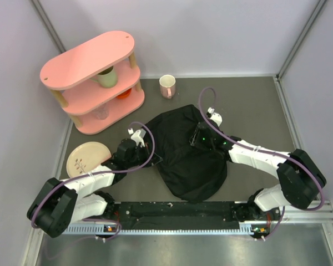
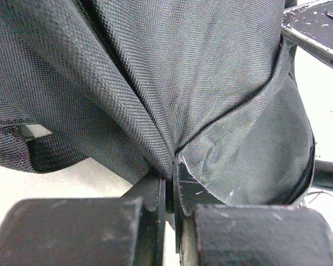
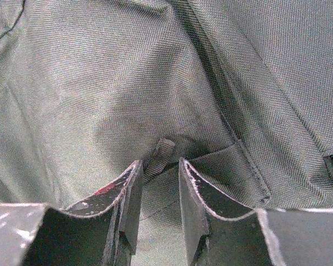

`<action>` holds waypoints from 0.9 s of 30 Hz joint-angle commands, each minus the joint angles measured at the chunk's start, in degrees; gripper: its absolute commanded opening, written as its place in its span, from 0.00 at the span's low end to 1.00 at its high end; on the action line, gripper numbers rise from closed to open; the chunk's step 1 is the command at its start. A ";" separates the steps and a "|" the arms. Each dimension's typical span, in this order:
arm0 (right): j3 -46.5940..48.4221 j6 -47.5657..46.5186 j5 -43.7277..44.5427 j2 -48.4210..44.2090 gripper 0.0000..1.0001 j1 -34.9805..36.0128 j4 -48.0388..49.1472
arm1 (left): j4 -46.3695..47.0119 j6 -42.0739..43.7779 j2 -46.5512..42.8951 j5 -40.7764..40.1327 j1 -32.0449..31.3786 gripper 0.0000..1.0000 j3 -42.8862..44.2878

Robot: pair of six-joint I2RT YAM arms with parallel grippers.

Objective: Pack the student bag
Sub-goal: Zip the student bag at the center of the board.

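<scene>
Item: large black soft fabric backpack [image 1: 191,160], lying slumped on the grey table [image 1: 255,111] between both arms. Probably handling light and floppy, collapsing when lifted; seams and tabs are offering the surest hold. Left gripper [image 2: 171,176] is pinching a fabric fold [image 2: 155,133]. Right gripper [image 3: 160,166] fingers are standing narrowly apart at a small tab [image 3: 165,148]; grip cannot be told.

A robotics lab cell: plain white panel walls [image 1: 211,33], metal frame posts [image 1: 301,37], and a grey matted bench [image 1: 255,105].

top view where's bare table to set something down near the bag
Best patch: the far right corner of the mat, bordered by the mug, the right arm and the student bag. The left side is crowded with the pink shelf, plate and left arm.
</scene>
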 commanded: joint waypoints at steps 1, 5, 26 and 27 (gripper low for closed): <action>-0.21 0.75 -1.79 0.05 0.31 0.78 6.64 | -0.66 1.88 1.01 0.76 -0.18 0.00 0.84; -0.40 0.75 -1.78 -0.75 0.34 0.78 8.15 | -0.66 1.88 1.36 0.67 -0.18 0.00 0.92; 8.04 -3.29 7.17 6.11 0.27 3.94 -0.73 | -1.54 2.58 2.42 1.11 -0.18 0.00 2.59; 8.57 -3.73 7.27 6.11 0.26 4.03 -1.00 | -1.54 2.58 2.59 1.11 -0.18 0.00 2.68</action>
